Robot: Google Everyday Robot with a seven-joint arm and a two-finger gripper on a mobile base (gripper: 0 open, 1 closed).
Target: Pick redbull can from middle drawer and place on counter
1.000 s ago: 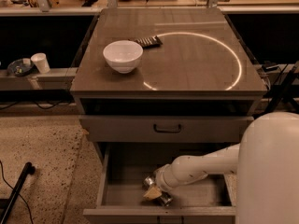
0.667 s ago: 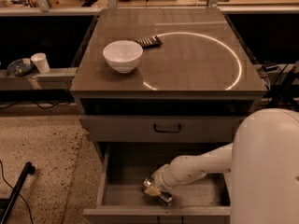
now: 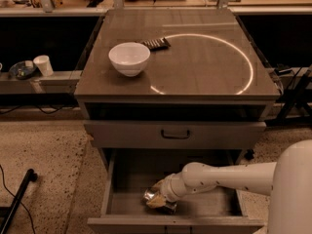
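My gripper is down inside the open middle drawer, low over the floor near the drawer's front wall and left of its middle. It is right up against the redbull can — the can's silvery end pokes out on the gripper's left side. The wrist covers the contact, so I cannot tell whether the gripper is clenched on the can or just resting against it. The can lies tilted on the drawer floor, not upright.

The white arm comes in from the lower right, stretched nearly level across the drawer, wrist pointing left and slightly down. The robot's rounded white body fills the bottom right corner.

Above the open drawer, the upper drawer front with its black handle is closed. On the bench a white bowl stands near the left edge, with a dark ridged flat object just behind it — both well apart from the front edge. A bright ring reflection sweeps across the bench's right half.
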